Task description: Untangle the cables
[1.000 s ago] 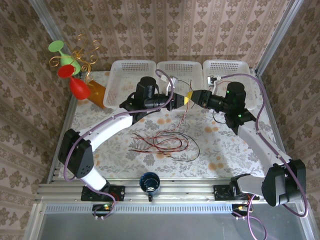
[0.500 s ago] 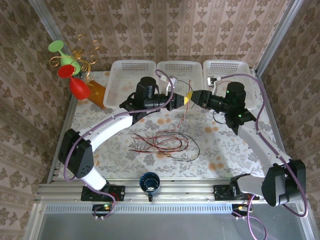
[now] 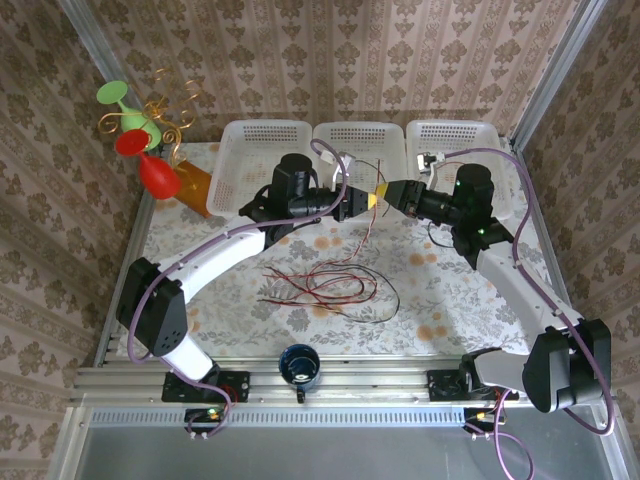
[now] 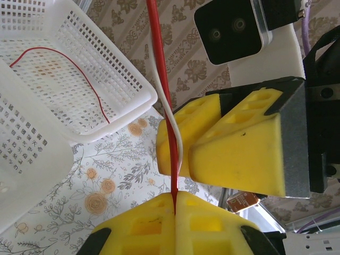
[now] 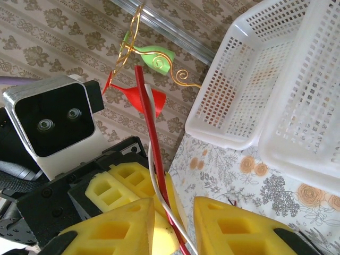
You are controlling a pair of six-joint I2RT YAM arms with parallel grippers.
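A loose tangle of red and black cables (image 3: 322,283) lies mid-table. My left gripper (image 3: 360,200) (image 4: 175,195) is raised in front of the baskets and is shut on a red cable (image 4: 158,64) (image 5: 147,125). A thin white cable (image 4: 178,139) (image 5: 154,180) runs alongside the red one. My right gripper (image 3: 383,195) (image 5: 174,226) faces it tip to tip. Its yellow fingers (image 4: 234,143) stand apart, with both strands passing through the gap. The held red cable hangs down toward the table (image 3: 369,228).
Three white baskets (image 3: 262,135) (image 3: 358,132) (image 3: 455,130) line the back; a red wire (image 4: 79,69) lies in one. Red and green wine-glass ornaments (image 3: 140,150) and an orange box (image 3: 190,185) stand back left. A blue cup (image 3: 298,365) sits at the near edge.
Almost nothing differs. The right wrist has shifted a touch to the right; the left gripper keeps its hold on the red cable.
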